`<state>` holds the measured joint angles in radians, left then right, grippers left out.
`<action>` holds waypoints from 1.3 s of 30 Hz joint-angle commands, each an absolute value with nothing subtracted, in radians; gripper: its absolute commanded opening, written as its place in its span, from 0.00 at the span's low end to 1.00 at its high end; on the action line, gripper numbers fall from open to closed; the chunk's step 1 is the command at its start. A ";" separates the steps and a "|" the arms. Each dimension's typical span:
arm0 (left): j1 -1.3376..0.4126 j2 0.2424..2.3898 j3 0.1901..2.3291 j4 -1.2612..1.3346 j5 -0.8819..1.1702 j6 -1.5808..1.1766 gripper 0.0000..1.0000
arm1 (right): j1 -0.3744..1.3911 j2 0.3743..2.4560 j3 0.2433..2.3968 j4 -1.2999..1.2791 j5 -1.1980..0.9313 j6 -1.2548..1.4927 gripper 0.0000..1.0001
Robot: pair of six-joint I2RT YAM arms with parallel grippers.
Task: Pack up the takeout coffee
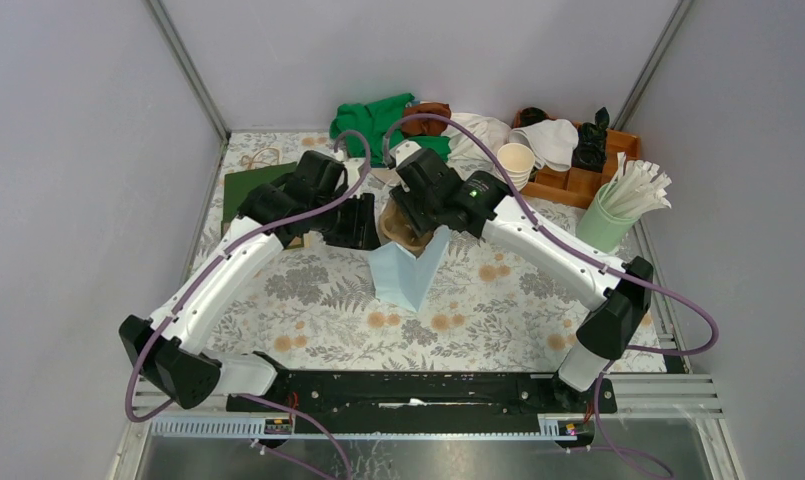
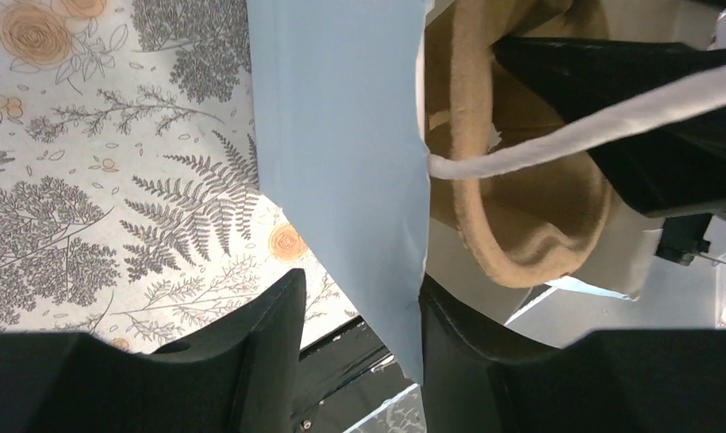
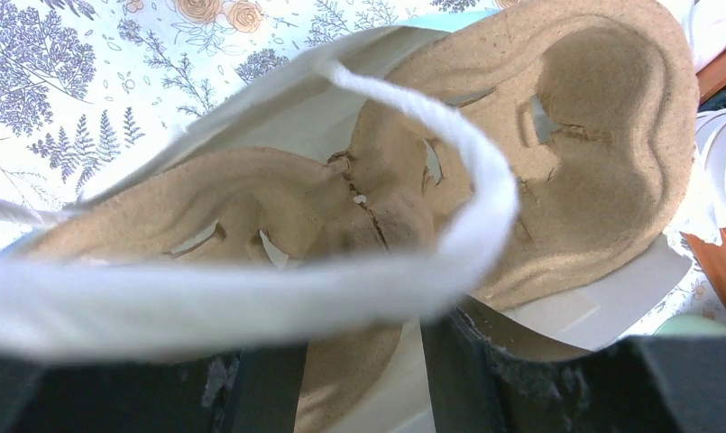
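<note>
From above, both arms reach forward and bend inward to meet mid-table, wrists pitched down. The left gripper (image 1: 366, 232) is at the left side of a pale blue bag (image 1: 403, 278), and the right gripper (image 1: 420, 222) is over its mouth, where a brown tray (image 1: 402, 232) stands on edge. No lidded coffee shows here. It is out of sight of either gripper, and only lidless cups (image 1: 516, 160) stand well beyond the right one. In the left wrist view the fingers are apart, with the bag's wall loose between them and a gap to one side. The tray and a white handle (image 2: 539, 149) lie just past the fingertips. In the right wrist view the tray's edge runs down between the parted fingers, but I cannot tell whether they pinch it. The coffee should be light but crushable, with a lid that can pop off. It is probably best taken around the body below the lid, gently and upright.
</note>
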<state>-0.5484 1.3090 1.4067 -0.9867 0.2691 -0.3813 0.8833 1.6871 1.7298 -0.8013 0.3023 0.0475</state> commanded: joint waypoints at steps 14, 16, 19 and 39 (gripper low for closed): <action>-0.570 1.339 1.493 -1.112 0.087 -0.278 0.37 | 0.874 1.709 1.859 -0.919 0.308 0.036 0.55; -0.569 1.329 1.519 -1.100 0.102 -0.282 0.40 | 0.874 1.708 1.840 -0.918 0.272 0.023 0.56; -0.571 1.315 1.540 -1.071 0.125 -0.290 0.45 | 0.874 1.704 1.825 -0.909 0.263 0.024 0.58; -0.601 1.279 1.499 -0.775 0.202 -0.240 0.65 | 0.874 1.547 1.859 -0.753 0.278 0.101 0.67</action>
<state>-0.5804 1.2800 1.4967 -0.8795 0.1871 -0.2775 0.8806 1.6112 1.8076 -0.8318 0.2337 0.0788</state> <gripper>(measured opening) 0.638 0.654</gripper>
